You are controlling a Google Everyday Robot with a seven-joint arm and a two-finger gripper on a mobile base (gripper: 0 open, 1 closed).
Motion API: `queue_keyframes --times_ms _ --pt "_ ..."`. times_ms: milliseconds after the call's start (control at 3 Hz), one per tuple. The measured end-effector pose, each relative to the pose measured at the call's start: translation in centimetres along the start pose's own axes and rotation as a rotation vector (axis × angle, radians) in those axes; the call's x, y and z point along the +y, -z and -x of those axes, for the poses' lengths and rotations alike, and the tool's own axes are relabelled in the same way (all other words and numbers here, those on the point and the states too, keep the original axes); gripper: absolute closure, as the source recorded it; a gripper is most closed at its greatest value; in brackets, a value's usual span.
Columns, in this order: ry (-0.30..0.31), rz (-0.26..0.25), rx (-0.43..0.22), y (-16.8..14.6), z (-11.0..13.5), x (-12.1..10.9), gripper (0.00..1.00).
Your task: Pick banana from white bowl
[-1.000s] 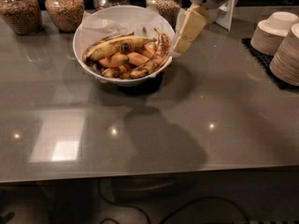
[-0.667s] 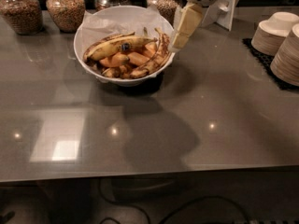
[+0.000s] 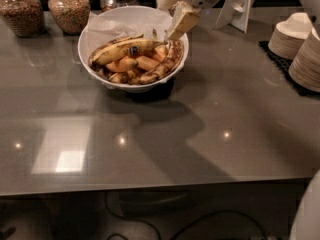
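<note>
The white bowl [image 3: 100,76] stands on the grey table at the back, lined with crumpled white paper. The banana [image 3: 120,50] lies across the top of the fruit in it, long and yellow with a small dark sticker at mid-length. A thinner, browned banana [image 3: 162,68] curves along the bowl's right side, and short orange-yellow pieces [image 3: 131,63] lie between them. My gripper [image 3: 172,31] hangs over the bowl's right rim, its pale fingers [image 3: 181,21] pointing down-left, with the tips close to the banana's right end. It holds nothing.
Glass jars of grain [image 3: 69,7] stand along the back left. Stacks of small off-white paper bowls [image 3: 292,35] sit on a dark mat at the right. A white stand [image 3: 240,6] is behind the bowl to the right. Bare grey tabletop [image 3: 165,134] lies in front.
The view of the table is the same. My gripper has moved left and down, from beside the bowl's right rim to above its right inner edge.
</note>
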State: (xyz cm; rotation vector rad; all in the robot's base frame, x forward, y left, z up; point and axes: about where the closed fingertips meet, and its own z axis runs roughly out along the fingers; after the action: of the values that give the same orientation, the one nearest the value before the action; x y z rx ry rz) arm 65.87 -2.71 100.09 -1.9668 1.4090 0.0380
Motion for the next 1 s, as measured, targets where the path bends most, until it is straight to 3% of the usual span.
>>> queue_keyframes --times_ms 333,1000 --pt "0.002 0.002 -0.037 -1.4 0.5 -0.1 0.5" --pt "-0.004 -0.007 -0.121 -4.0 2.3 -0.6 0.48"
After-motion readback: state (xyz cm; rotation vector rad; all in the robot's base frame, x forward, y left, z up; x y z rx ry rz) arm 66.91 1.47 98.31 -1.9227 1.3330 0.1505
